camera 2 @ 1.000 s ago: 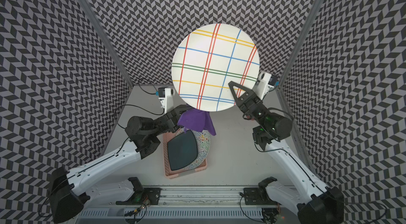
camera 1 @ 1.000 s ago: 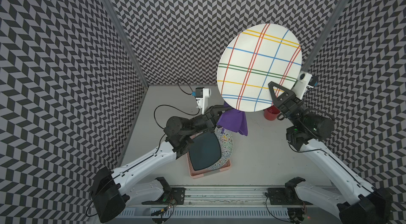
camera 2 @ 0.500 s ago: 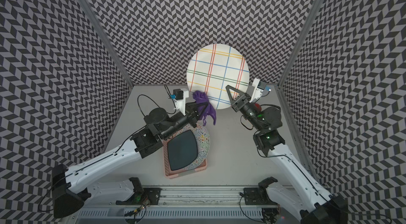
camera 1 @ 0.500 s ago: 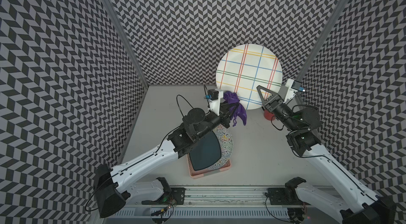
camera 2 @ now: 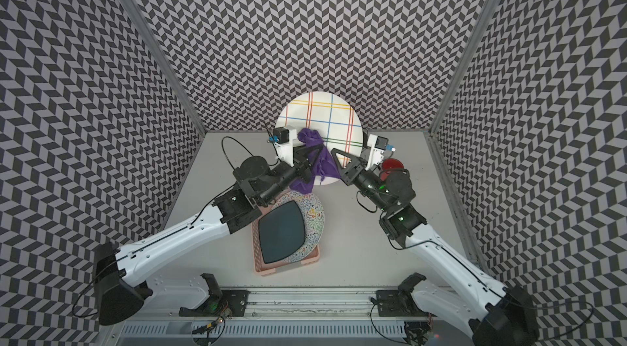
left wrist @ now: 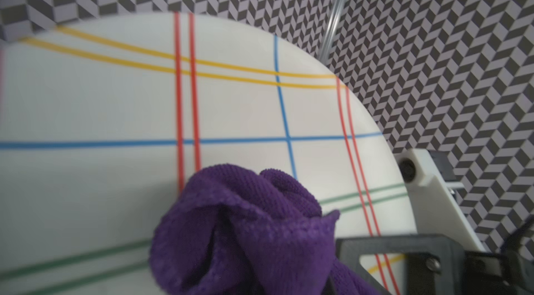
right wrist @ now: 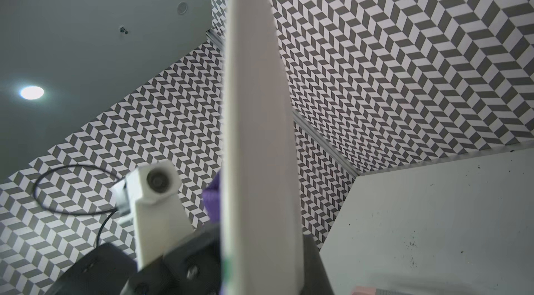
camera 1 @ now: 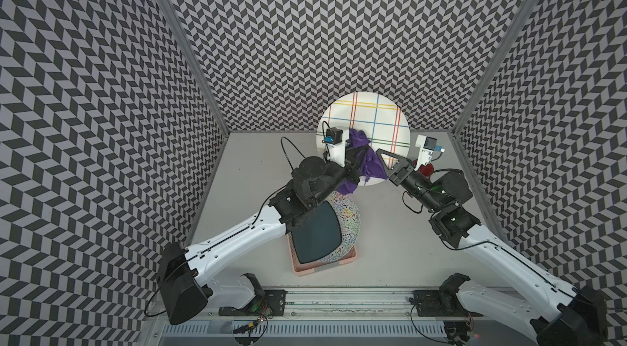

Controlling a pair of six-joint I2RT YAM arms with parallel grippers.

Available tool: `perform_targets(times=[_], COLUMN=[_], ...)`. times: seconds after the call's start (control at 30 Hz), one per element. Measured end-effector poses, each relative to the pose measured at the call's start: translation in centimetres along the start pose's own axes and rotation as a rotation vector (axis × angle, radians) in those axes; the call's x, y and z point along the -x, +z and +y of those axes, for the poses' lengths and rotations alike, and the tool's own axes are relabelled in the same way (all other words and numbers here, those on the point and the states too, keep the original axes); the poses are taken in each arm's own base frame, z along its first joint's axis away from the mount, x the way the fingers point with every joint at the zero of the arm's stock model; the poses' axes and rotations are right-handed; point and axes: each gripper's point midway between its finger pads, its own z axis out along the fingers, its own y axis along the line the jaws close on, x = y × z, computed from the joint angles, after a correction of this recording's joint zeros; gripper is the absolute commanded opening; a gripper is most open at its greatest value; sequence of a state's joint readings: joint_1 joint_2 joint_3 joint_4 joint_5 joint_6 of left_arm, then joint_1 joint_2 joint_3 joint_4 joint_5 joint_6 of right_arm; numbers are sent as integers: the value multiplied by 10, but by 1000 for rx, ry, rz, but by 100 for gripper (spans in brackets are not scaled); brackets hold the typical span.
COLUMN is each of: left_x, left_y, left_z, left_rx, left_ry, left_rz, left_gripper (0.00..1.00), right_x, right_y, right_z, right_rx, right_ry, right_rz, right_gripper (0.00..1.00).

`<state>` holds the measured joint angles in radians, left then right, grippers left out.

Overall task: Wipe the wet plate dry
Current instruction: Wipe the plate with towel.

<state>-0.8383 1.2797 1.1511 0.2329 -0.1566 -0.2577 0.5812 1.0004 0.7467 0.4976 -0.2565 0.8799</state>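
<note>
Plates (camera 1: 317,235) in pink tray (camera 1: 303,268)

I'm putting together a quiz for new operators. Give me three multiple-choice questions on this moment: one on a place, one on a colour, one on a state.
1. Where is the purple cloth?
A) against the striped plate's face
B) behind that plate
C) lying well apart from it

2. What colour is the square plate?
A) white
B) dark teal
C) red

3. How is the striped plate placed?
A) lying flat
B) hanging face down
C) held upright by the right gripper

Answers:
1 A: the left wrist view shows the cloth against the stripes.
2 B: it looks dark teal in both top views.
3 C: the gripper clamps the plate's rim.
</note>
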Motion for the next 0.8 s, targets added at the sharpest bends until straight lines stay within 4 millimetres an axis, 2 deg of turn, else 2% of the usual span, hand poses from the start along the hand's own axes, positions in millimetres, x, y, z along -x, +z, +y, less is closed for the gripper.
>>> perform_targets(times=[0.03,0.1,0.13,0.2,0.27,0.33,0.4,0.43,0.47,0.53,0.6,0.63,0.7,0.8], left_x=[11,33,43,52,40,14,-16,-31,-36,-34,-22,-13,-1,1], left_y=[0,2,4,9,14,20,21,18,15,6,-7,-12,-18,-18], left_z=[14,25,24,6,-26,-60,-81,-82,-74,-39,3,17,25,7], left_rx=[38,72,73,28,-52,-134,-194,-214,-213,-164,-75,-42,-26,-62], left_ry=[13,50,71,118,166,204,223,211,194,149,112,99,83,66], left_rz=[-13,-31,-39,-42,-16,34,89,111,116,110,85,66,38,18], left_gripper=[0,0,0,0,0,0,0,0,0,0,0,0,0,0], right_x=[-9,-30,-41,-55,-56,-52,-44,-36,-32,-29,-21,-19,-20,-29], right_y=[-2,-6,-8,-11,-12,-13,-13,-14,-16,-18,-21,-22,-21,-17], right_z=[0,5,8,14,19,19,12,4,-3,-12,-15,-12,-2,7], right_rx=[12,40,56,80,102,104,88,70,51,26,16,23,56,79], right_ry=[2,8,12,21,23,33,47,57,66,84,88,86,80,78], right_rz=[28,88,118,151,150,139,125,115,115,125,101,94,92,96], right_gripper=[0,0,0,0,0,0,0,0,0,0,0,0,0,0])
